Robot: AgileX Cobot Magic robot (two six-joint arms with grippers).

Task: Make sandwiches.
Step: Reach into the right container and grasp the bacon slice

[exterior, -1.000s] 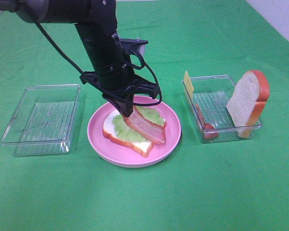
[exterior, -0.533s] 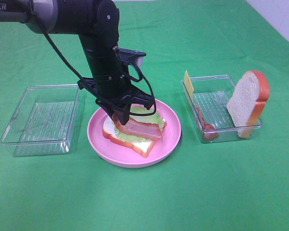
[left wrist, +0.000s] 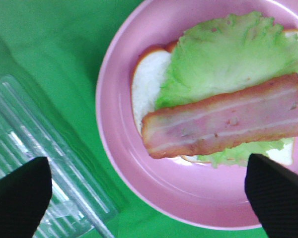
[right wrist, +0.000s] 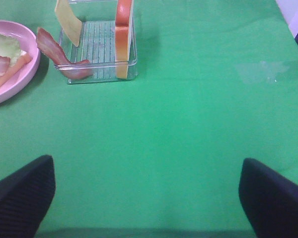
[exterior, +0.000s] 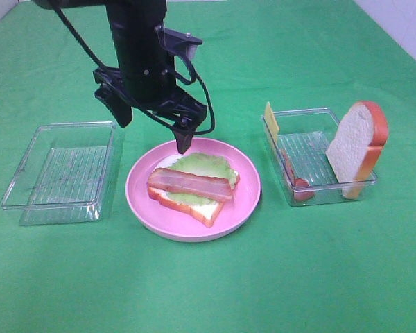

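Note:
An open-faced sandwich lies on the pink plate (exterior: 244,198): a bread slice (exterior: 187,206), a lettuce leaf (exterior: 206,166) and one bacon strip (exterior: 192,185) on top. My left gripper (exterior: 150,130) hangs open and empty above the plate's far left side. In the left wrist view the gripper (left wrist: 148,196) looks down on the bacon (left wrist: 228,121) and lettuce (left wrist: 228,54). My right gripper (right wrist: 148,198) is open and empty over bare cloth, out of the high view. A second bread slice (exterior: 355,146), a cheese square (exterior: 270,119) and a bacon strip (exterior: 298,187) stand in the right tray (exterior: 312,149).
An empty clear tray (exterior: 59,170) sits left of the plate and shows in the left wrist view (left wrist: 30,144). The right wrist view shows the right tray (right wrist: 99,44) with bread (right wrist: 123,39), cheese (right wrist: 68,22), bacon (right wrist: 57,54), and the plate's edge (right wrist: 15,84). Green cloth covers the table.
My left gripper let go of the bacon strip on the lettuce, opened, and rose up and back from the plate. The bacon now lies flat across the sandwich.

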